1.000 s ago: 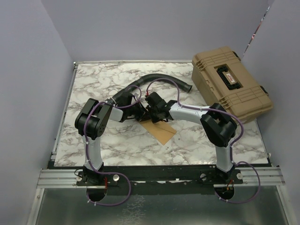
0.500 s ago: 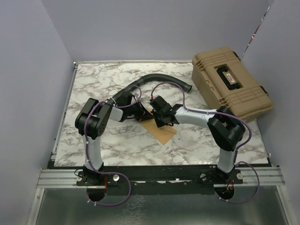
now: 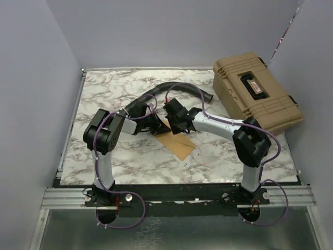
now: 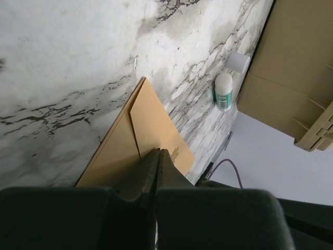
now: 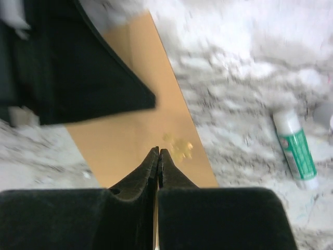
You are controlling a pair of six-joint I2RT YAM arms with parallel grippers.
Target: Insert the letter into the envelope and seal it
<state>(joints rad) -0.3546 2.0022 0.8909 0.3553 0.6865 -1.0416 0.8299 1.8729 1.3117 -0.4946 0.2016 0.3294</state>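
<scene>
Top view: the envelope (image 3: 179, 147) lay flat on the marble counter (image 3: 119, 156) near its centre, its long edge running from 10 o'clock to 4 o'clock. The left claw (image 3: 157, 127) stood at the envelope's 10 o'clock end and the right claw (image 3: 181, 129) at its 12 o'clock edge, the two claws near each other. Left wrist view: the left claw (image 4: 157, 159) was closed, fingers (image 4: 148, 169) pressed together with no gap, tips resting on the envelope (image 4: 156, 125); nothing was seen held between them. Right wrist view, blurred: the right claw (image 5: 157, 159) was likewise closed, tips over the envelope (image 5: 130, 135), contact not determinable. The envelope was kraft brown, unwrinkled, with one straight crease along its face and a small yellowish smear (image 5: 178, 146) just beyond the right claw's tips. A green-and-white glue stick (image 5: 295, 150) lay on the counter at 3 o'clock from the envelope, apart from it. A tan case (image 3: 257, 92) sat at the counter's 2 o'clock corner.
</scene>
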